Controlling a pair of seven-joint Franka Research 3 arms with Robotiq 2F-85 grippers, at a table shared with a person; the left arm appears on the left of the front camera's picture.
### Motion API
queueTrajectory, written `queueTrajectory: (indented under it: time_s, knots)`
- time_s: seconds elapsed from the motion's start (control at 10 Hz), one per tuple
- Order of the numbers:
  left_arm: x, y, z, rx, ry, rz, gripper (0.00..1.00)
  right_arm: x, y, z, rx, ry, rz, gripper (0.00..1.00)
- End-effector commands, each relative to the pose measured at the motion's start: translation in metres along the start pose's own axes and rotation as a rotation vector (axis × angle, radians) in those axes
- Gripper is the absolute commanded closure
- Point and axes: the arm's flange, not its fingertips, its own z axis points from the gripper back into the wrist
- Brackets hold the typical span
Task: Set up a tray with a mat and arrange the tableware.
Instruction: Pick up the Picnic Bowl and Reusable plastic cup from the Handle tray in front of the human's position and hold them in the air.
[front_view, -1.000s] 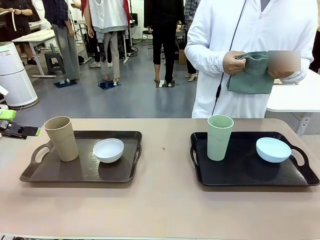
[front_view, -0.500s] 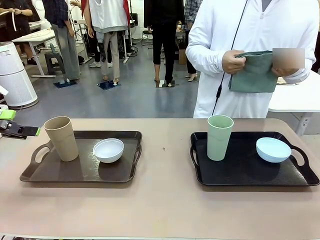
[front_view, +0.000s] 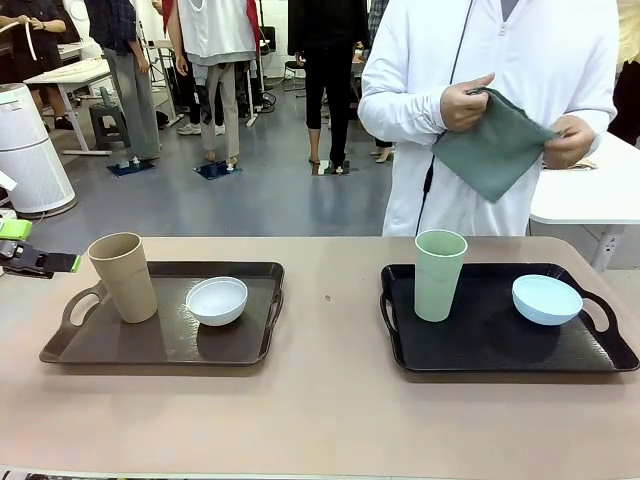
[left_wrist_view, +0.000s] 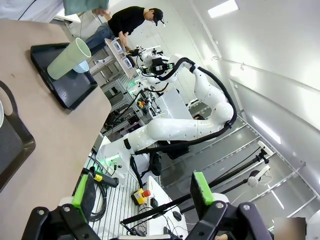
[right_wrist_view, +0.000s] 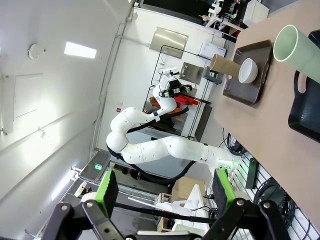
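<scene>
On the brown tray (front_view: 160, 345) at the left stand the tan tumbler (front_view: 122, 277) and the white bowl (front_view: 217, 300). The black tray (front_view: 500, 350) at the right carries the pale green tumbler (front_view: 440, 275) and the light blue bowl (front_view: 547, 299). Across the table a person holds a dark green cloth mat (front_view: 495, 145) spread between both hands at chest height. My left gripper (front_view: 40, 256) hangs open at the table's left edge, beside the brown tray; its wrist view shows the open left gripper (left_wrist_view: 142, 192). My right gripper (right_wrist_view: 165, 192) is open and holds nothing, off the table's side.
The strip of table (front_view: 330, 300) between the two trays is bare, as is the front strip. A white table (front_view: 590, 195) stands behind the person at the right, and a white cylinder-shaped appliance (front_view: 30, 150) at the far left. Other people stand farther back.
The person has turned the folded green mat cornerwise and now holds it stretched between two raised hands. Trays, tableware and both arms have not moved.
</scene>
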Motion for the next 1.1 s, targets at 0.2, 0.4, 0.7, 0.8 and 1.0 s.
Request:
queueTrajectory:
  time_s: [0.2, 0.4, 0.7, 0.8, 1.0]
  knots:
    - [-0.003, -0.002, -0.003, -0.012, -0.017, -0.024, 0.00, -0.003, -0.002, 0.000, 0.012, 0.002, 0.020, 0.00]
    - [-0.003, -0.002, -0.003, -0.012, -0.017, -0.024, 0.00, -0.003, -0.002, 0.000, 0.012, 0.002, 0.020, 0.00]
    - [0.054, -0.042, -0.038, 0.316, 0.083, -0.364, 0.00, 0.006, 0.053, -0.002, -0.144, -0.005, 0.041, 0.00]
    - [0.082, -0.063, -0.072, 0.471, 0.145, -0.568, 0.00, 0.008, 0.087, -0.007, -0.250, 0.022, 0.065, 0.00]
    - [0.129, -0.080, -0.144, 0.675, 0.326, -0.840, 0.00, 0.024, 0.120, -0.013, -0.624, 0.127, 0.127, 0.00]
